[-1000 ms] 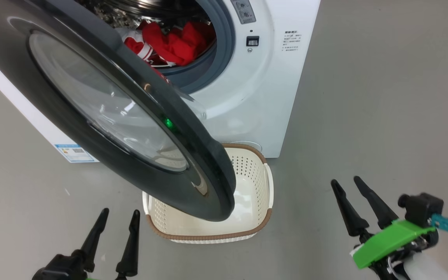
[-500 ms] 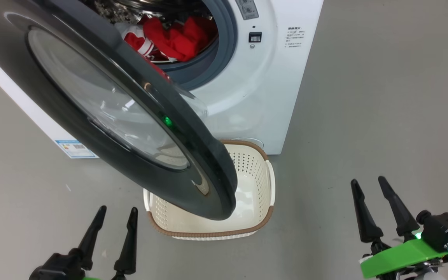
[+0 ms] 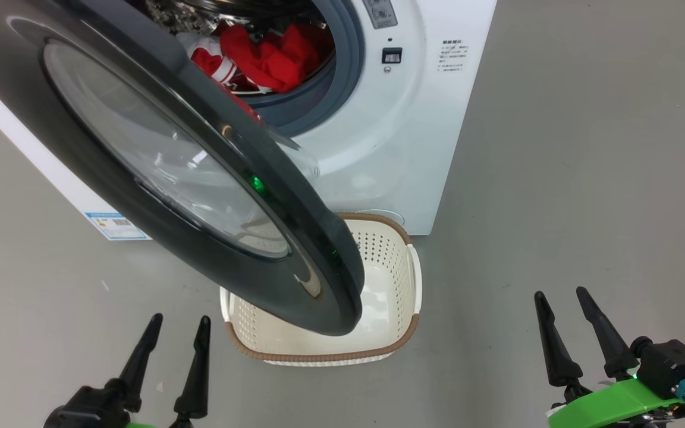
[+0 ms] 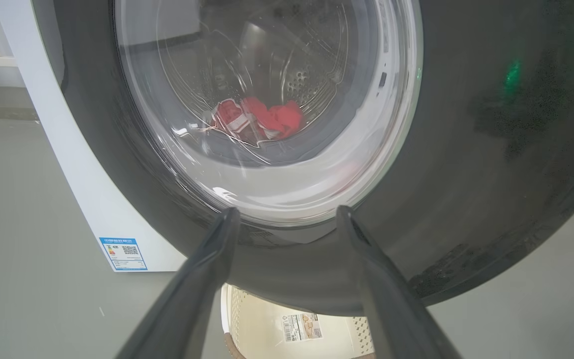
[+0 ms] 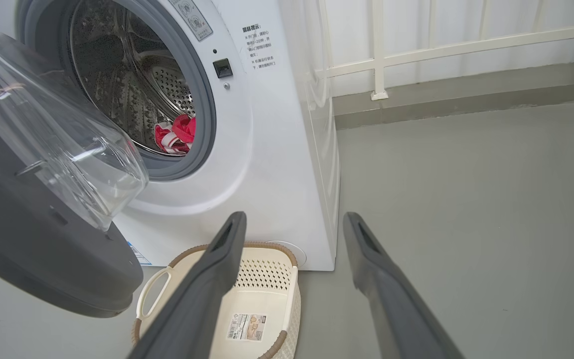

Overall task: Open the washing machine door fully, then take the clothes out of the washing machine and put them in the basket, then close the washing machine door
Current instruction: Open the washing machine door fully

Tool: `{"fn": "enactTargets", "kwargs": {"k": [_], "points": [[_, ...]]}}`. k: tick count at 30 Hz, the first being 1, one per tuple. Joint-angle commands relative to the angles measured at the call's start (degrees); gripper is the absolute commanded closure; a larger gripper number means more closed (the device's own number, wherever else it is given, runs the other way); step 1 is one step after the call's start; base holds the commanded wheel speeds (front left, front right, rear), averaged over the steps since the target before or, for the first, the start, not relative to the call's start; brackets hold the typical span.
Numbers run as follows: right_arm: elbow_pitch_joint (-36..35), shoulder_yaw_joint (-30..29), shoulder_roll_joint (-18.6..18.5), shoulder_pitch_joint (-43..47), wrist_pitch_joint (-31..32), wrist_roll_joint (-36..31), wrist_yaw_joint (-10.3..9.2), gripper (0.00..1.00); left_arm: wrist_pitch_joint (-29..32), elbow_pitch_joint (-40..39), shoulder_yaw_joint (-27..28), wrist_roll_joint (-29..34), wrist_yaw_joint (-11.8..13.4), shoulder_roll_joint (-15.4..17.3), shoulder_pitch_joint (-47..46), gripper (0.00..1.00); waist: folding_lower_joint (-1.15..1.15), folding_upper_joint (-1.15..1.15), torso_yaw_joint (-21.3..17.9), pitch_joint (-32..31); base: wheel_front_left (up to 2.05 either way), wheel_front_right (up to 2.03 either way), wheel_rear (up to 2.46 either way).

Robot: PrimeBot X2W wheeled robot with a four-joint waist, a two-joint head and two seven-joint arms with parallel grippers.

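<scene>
Clothes (image 3: pixel 265 56), bright red with white stripes, lie in a heap low in the steel drum (image 5: pixel 117 85) of the washing machine (image 3: pixel 378 137), just behind the grey gasket (image 3: pixel 348 71). The washing machine door (image 3: pixel 164 160) stands partly open, swung out toward the near side, hinged on the left, its black rim and bulging glass window covering much of the opening in the head view. Through that glass, the left wrist view shows the red heap in the drum.

On the grey floor (image 3: pixel 586 178), the basket (image 3: pixel 387 261) stands just in front of the machine's lower right part. The free edge of the door hangs over its left side. A paper label (image 5: pixel 247 326) lies on its inner bottom. A small blue sticker (image 3: pixel 115 224) sits low on the machine's left side.

Near and to the left, the left gripper (image 3: pixel 180 320) has its two dark fingers spread with nothing between them, pointing at the door's lower rim and apart from it. Near and well to the right, the right gripper (image 3: pixel 559 292) is likewise spread and holds nothing, over bare floor. A white railing (image 5: pixel 376 50) runs behind the machine, far right.
</scene>
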Motion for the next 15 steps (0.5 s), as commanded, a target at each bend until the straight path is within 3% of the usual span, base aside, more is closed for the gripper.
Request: {"fn": "enactTargets", "kwargs": {"k": [1, 12, 13, 14, 15], "points": [[-1.15, 1.24, -0.23, -0.68, -0.37, -0.03, 0.37, 0.0, -0.7, -1.39, 2.01, 0.18, -0.32, 0.93, -1.6, 0.0, 0.0, 0.0, 0.02, -0.01, 0.0, 0.0, 0.0], [-1.56, 1.79, 0.14, -1.75, -0.37, 4.06, 0.37, 0.0, -0.7, -1.38, 1.96, 0.19, -0.32, 0.8, -1.39, 0.0, 0.0, 0.0, 0.05, -0.15, 0.0, 0.0, 0.0], [-1.74, 1.95, 0.15, -2.04, -0.37, 4.61, 0.37, 0.11, -0.7, -1.38, 1.92, 0.19, -0.32, 0.79, -1.38, 0.0, 0.0, 0.0, 0.07, -0.14, 0.0, 0.0, 0.0], [-1.94, 2.33, 0.12, -2.34, -0.37, 5.13, 0.37, 0.67, -0.7, -1.37, 1.85, 0.2, -0.32, 0.77, -1.38, 0.0, 0.0, 0.0, 0.1, -0.14, 0.0, 0.0, 0.0], [-2.26, 2.64, 0.11, -2.71, -0.37, 5.71, 0.37, 0.99, -0.7, -1.39, 1.78, 0.2, -0.32, 0.76, -1.39, 0.0, 0.0, 0.0, 0.13, -0.13, 0.0, 0.0, 0.0]]}}
